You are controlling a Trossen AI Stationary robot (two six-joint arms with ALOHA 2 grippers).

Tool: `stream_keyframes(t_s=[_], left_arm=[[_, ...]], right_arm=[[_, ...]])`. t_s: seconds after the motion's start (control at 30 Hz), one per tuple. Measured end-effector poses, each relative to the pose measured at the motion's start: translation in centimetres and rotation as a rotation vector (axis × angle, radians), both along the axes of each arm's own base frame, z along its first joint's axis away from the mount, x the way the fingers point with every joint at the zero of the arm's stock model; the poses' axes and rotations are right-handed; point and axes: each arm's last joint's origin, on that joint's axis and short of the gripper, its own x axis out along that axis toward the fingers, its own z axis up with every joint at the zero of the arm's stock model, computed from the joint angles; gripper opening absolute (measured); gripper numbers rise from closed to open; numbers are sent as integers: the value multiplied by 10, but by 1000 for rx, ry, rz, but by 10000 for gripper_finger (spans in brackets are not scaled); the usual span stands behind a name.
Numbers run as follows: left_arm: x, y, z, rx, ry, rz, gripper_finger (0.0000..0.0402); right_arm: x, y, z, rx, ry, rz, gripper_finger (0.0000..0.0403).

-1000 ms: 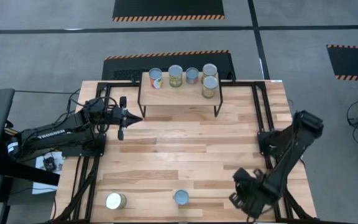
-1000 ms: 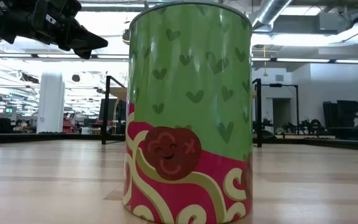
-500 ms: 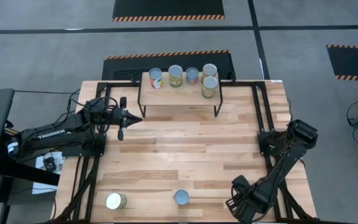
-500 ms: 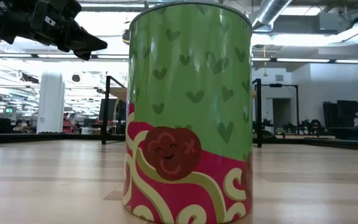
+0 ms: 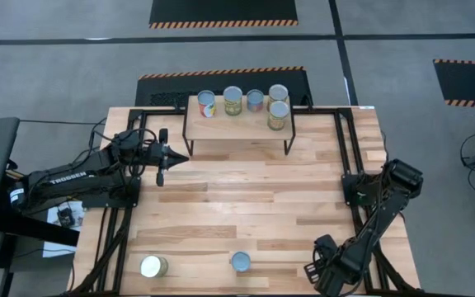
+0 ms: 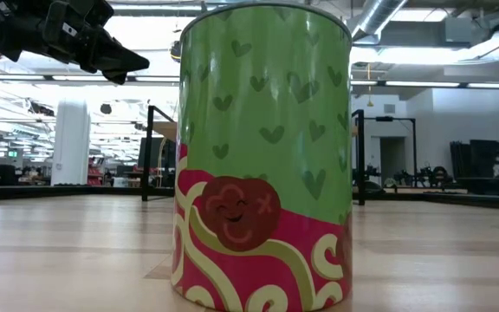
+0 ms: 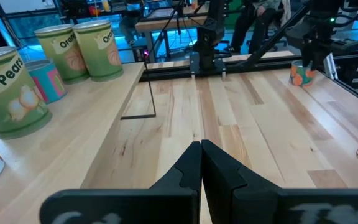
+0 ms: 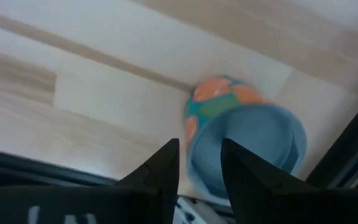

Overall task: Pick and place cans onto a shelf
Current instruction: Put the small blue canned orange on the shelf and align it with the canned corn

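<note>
Scanning from the left of the overhead picture, we find the left end effector [image 5: 162, 157] hovering over the wooden surface [image 5: 246, 206] just beside the shelf's near left corner, its fingers pressed together with nothing between them. Close to the near edge on that side stands a pale-topped can [image 5: 152, 266]. Further along, the shelf [image 5: 237, 126] sits at the far edge and carries five cans [image 5: 232, 100] in a row along its back, the fifth just in front of the rightmost one. Near the front edge at the middle stands a green can [image 6: 262, 156], which fills the table-level picture. At the near right corner we see the right end effector [image 8: 199, 168] lowered over a blue-topped can with an orange and teal label [image 8: 229, 124], its fingers apart and not touching it.
</note>
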Motion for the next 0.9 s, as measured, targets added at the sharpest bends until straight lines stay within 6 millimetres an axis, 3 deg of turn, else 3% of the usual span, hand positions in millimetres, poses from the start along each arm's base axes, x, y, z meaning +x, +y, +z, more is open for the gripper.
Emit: stream_keyframes(t_s=[0.23, 0.47, 0.57, 0.73, 0.9], left_arm=[[0, 0, 0, -9, -1, 1, 0], [0, 0, 0, -12, -1, 2, 0], [0, 0, 0, -7, -1, 2, 0], [0, 0, 0, -6, -1, 1, 0], [0, 0, 0, 3, -1, -1, 0]], right_arm=[[2, -8, -13, 6, -12, 13, 93], [22, -35, -4, 7, -37, 223, 21], [35, -58, 9, -21, -85, 331, 8], [62, -100, 35, -44, -208, 539, 18], [101, -142, 73, -117, -321, 878, 12]])
